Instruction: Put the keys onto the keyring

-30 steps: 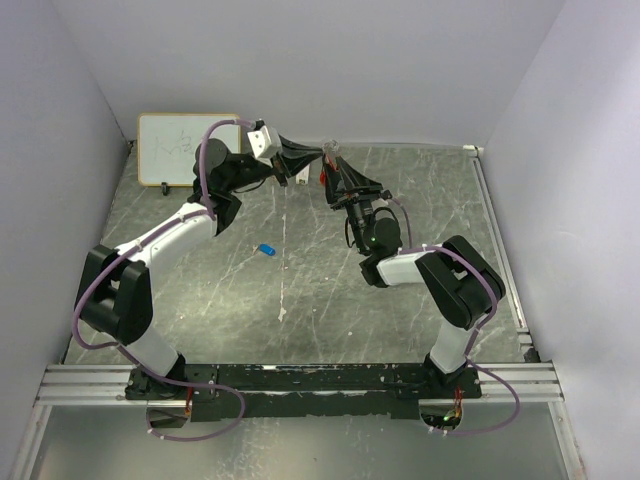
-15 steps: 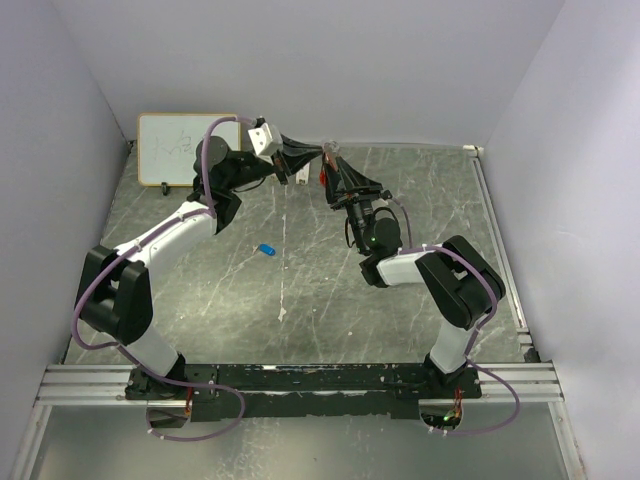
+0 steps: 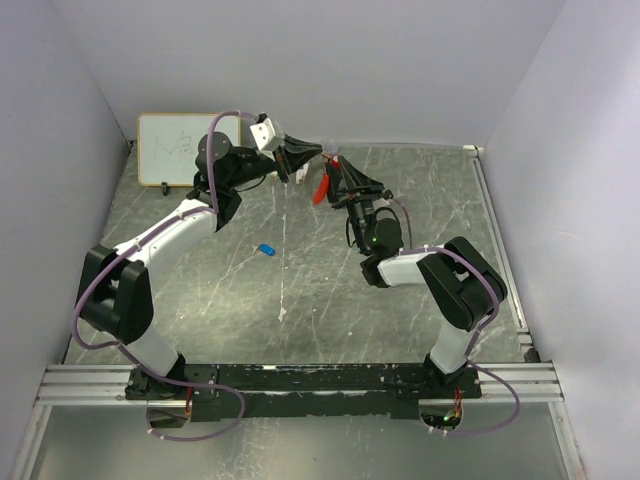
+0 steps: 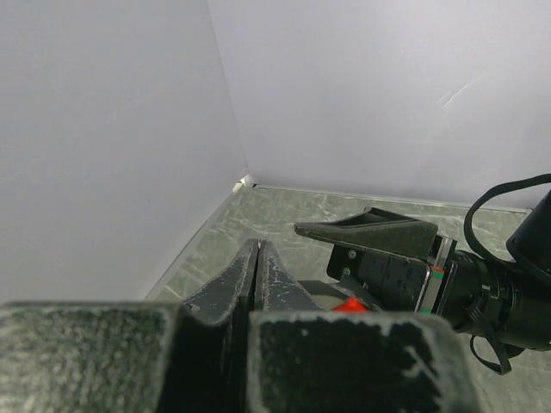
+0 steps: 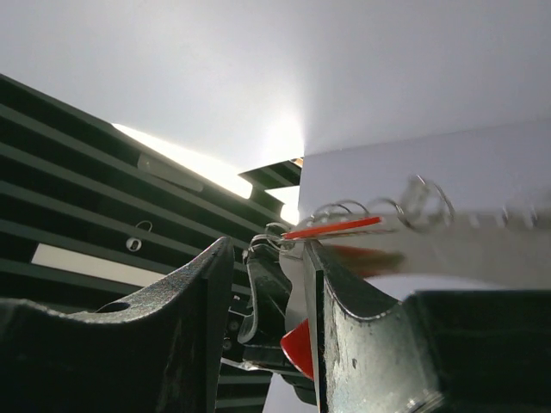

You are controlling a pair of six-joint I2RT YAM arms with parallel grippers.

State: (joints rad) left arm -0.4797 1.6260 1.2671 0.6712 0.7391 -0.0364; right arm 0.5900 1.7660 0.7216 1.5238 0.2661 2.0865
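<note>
left gripper [image 4: 256, 246] pinched shut, matte black fingers flush. right gripper [image 5: 269, 249] has its jaws apart, grip unclear. keyring [image 3: 321, 189], thin wire loops with a curved red strap, dangles at their tips; blue-headed key [image 3: 266, 249] lies on the marbled table [image 3: 420, 200].

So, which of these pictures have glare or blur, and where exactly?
Right wrist view: a white glare patch burns behind the black right fingers, and the thin silver keyring coils look smeared. Left wrist view: the closed black left fingers are near and soft. Top view: even light, soft shadows, nothing blurred.
</note>
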